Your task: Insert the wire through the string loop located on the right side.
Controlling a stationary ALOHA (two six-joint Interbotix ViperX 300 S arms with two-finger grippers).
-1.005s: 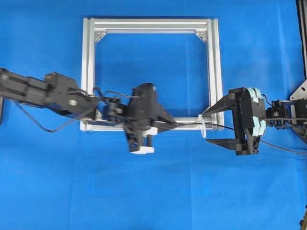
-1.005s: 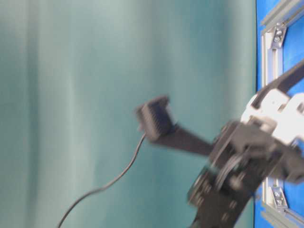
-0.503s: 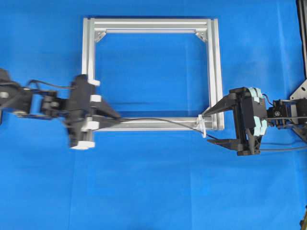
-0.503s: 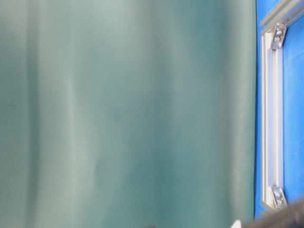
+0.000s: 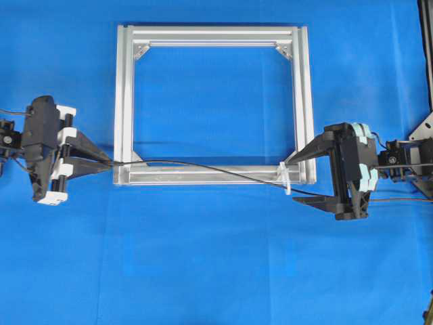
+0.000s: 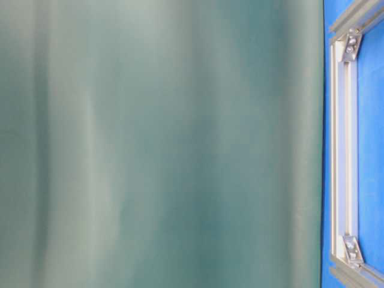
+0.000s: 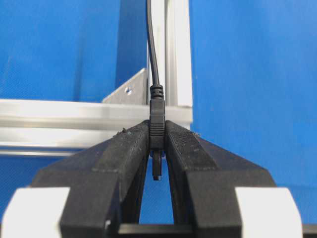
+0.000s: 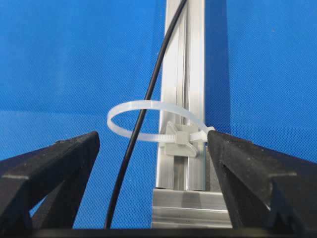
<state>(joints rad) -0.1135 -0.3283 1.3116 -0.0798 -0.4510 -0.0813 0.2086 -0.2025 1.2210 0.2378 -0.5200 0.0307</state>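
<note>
The wire (image 5: pixel 203 166) is a thin black cable stretched low along the silver frame's (image 5: pixel 213 34) near rail. My left gripper (image 5: pixel 108 161) sits just outside the frame's left near corner, shut on the wire's plug (image 7: pixel 157 124), whose tip pokes back between the fingers. In the right wrist view the wire (image 8: pixel 133 153) runs through the string loop (image 8: pixel 148 119), a white tie ring fixed to the rail. In the overhead view the string loop (image 5: pixel 286 177) sits at the frame's right near corner. My right gripper (image 5: pixel 298 176) stands open just right of it, one finger on each side, holding nothing.
Blue cloth covers the table. A teal backdrop (image 6: pixel 162 144) fills most of the table-level view, with only one frame rail (image 6: pixel 342 150) at its right edge. A black post (image 5: pixel 426 54) and a metal bracket (image 5: pixel 423 132) stand at the overhead view's right edge.
My left gripper has travelled left from the middle of the near rail to beyond the frame's left corner, drawing the wire out along the rail. It has left the table-level view. The right gripper has stayed put.
</note>
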